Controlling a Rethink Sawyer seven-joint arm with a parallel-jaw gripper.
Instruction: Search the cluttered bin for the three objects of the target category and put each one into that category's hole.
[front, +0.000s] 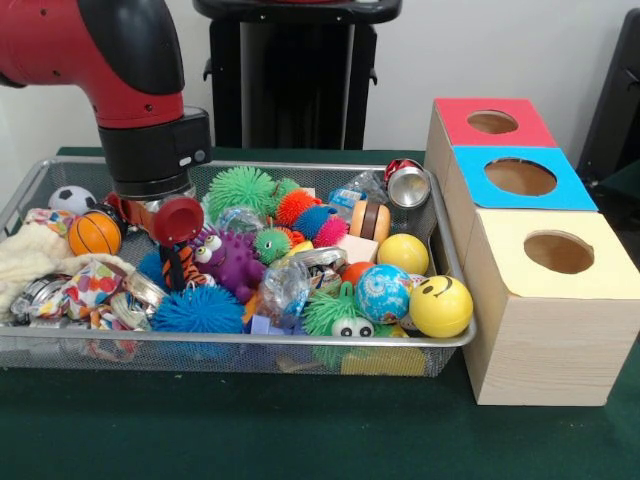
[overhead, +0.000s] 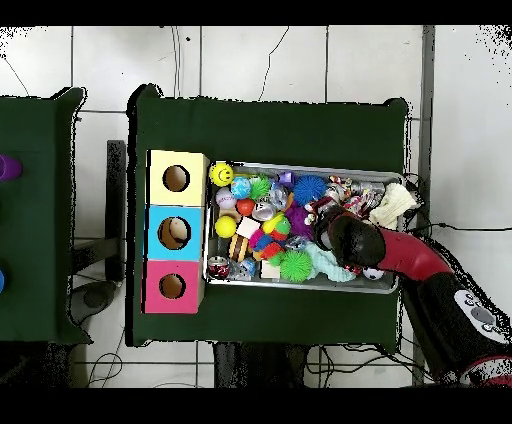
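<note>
With the pincer (front: 172, 222) low among toys well inside the bin, its opening impossible to judge, the arm should lift one toy cleanly before crossing to the hole (front: 492, 122).

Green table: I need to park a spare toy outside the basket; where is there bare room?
Bare green cloth runs along the silver wire-mesh basket's camera-side rim and before the yellow-topped wooden box. The basket is crammed; the boxes sit close against it.
</note>
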